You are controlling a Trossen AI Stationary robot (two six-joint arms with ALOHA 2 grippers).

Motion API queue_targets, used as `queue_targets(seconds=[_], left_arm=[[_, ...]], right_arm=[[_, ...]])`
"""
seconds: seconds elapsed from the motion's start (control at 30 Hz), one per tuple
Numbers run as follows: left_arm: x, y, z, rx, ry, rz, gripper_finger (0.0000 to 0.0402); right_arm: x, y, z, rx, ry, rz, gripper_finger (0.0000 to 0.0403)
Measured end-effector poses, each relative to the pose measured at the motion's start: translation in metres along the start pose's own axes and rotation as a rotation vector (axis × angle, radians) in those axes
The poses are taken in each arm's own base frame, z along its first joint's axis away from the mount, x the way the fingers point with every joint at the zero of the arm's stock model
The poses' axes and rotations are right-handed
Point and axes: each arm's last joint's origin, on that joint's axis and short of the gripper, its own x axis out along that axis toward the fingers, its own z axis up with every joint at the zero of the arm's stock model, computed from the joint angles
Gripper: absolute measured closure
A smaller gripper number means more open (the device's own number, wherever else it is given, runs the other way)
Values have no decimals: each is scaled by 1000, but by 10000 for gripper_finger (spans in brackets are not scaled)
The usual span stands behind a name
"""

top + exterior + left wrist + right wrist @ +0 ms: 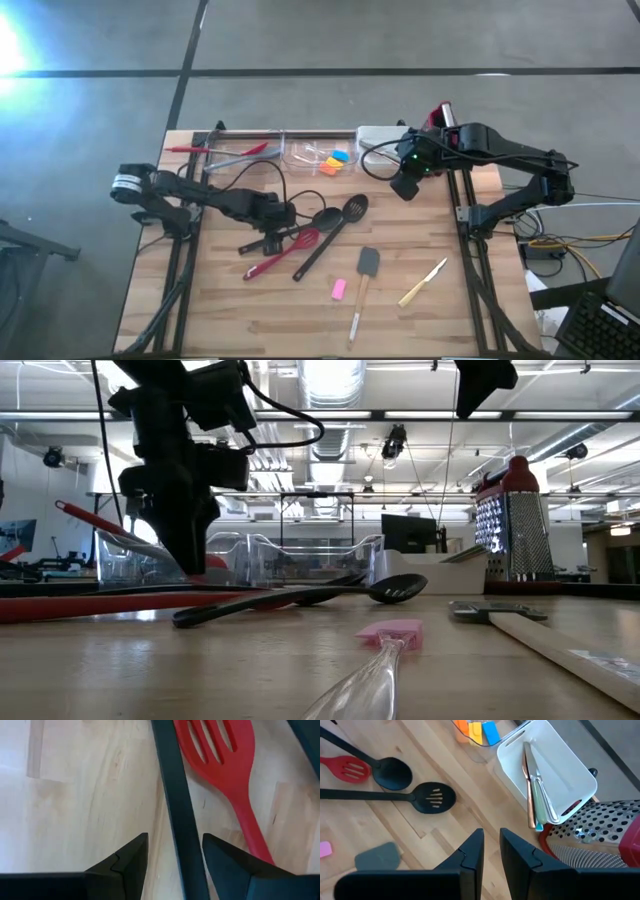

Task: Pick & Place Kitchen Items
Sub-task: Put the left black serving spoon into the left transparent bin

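Note:
A black ladle (322, 218), a black slotted spoon (352, 208) and a red slotted spatula (303, 241) lie flat on the wooden table. My left gripper (266, 240) is low over them and open. Its fingers stand on either side of a black handle (175, 815), with the red spatula's head (220, 750) beside it; it seems to be the ladle's handle. My right gripper (405, 186) hangs high above the table near the white tub (378, 138), shut and empty (491, 855). My left gripper points down at the table, its fingers lying across the black handle (187, 860), which rests flat on the wood. One finger (225, 860) stands right against the handle and the other (132, 857) a little apart. I cannot tell whether they touch it.
A grey spatula (368, 262), a pink scraper (339, 289) with a clear handle (355, 322) and a knife (424, 283) lie near the front. Clear tubs at the back hold red tongs (215, 150) and small scrapers (335, 160). Knives (535, 785) lie in the white tub beside the steel grater (512, 525).

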Motion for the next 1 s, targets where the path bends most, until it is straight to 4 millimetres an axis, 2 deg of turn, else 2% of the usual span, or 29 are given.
queue_targets(seconds=[0.53,1.0], left_arm=[[7,0,-9,-74,26,-17,209],[25,3,-29,-101,45,-22,209]], right_arm=[[0,0,0,0,0,0,346],[0,0,0,0,0,1,346]])
